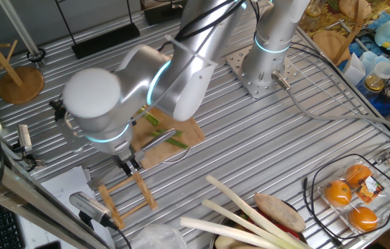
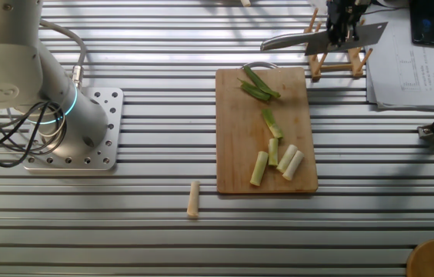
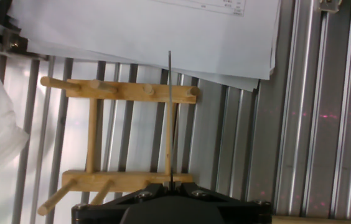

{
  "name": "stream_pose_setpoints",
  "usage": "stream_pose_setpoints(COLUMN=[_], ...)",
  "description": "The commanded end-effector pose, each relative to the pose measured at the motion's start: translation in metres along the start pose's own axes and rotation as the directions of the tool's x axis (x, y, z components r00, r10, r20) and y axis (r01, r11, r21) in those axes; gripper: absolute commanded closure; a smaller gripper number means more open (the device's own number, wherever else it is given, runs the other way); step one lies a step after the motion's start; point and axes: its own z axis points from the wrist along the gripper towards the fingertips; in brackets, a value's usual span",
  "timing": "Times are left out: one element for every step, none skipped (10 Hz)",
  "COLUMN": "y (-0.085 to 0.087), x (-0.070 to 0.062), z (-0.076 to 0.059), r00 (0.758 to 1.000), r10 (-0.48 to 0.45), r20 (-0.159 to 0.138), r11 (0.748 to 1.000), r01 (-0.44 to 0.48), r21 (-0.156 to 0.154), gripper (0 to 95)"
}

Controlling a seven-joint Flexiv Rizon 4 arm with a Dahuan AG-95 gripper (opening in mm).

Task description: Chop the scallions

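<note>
The scallions (image 2: 275, 150) lie in short chunks on the wooden cutting board (image 2: 232, 138), pale whitish pieces bunched near one end, green lengths mid-board and dark leaf scraps at the far end. One pale stub (image 2: 194, 199) sits off the board on the ribbed counter (image 2: 140, 215). The gripper (image 2: 342, 23) hangs over the wooden rack (image 3: 126, 134), jaws clamped on the knife (image 2: 309, 38). Printed sheets (image 3: 144, 31) lie beside the rack, their text too small to read.

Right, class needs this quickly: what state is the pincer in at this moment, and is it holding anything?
Pincer: closed on the knife, held above the wooden rack.
</note>
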Motion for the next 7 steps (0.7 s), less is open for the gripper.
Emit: stream_pose_setpoints(y=[0.0005,0.0005,0.0005,0.0005,0.0005,0.0004,0.0006], x=[-0.0023,-0.0023,-0.0023,-0.0023,-0.0023,-0.0055,-0.0101], z=[0.0002,0.0002,0.0002,0.0002,0.0002,0.0013,0.0028], r00=[0.999,0.999,0.999,0.999,0.999,1.0,1.0], r10=[-0.029,-0.032,-0.036,-0.035,-0.033,-0.024,-0.021], r20=[-0.018,-0.018,-0.018,-0.018,-0.017,-0.015,-0.017], r11=[1.0,0.999,0.999,0.999,0.999,1.0,1.0], r01=[0.028,0.032,0.036,0.035,0.033,0.024,0.021], r21=[-0.006,-0.005,-0.001,0.003,0.006,0.01,0.011], gripper=[95.0,95.0,95.0,95.0,95.0,95.0,95.0])
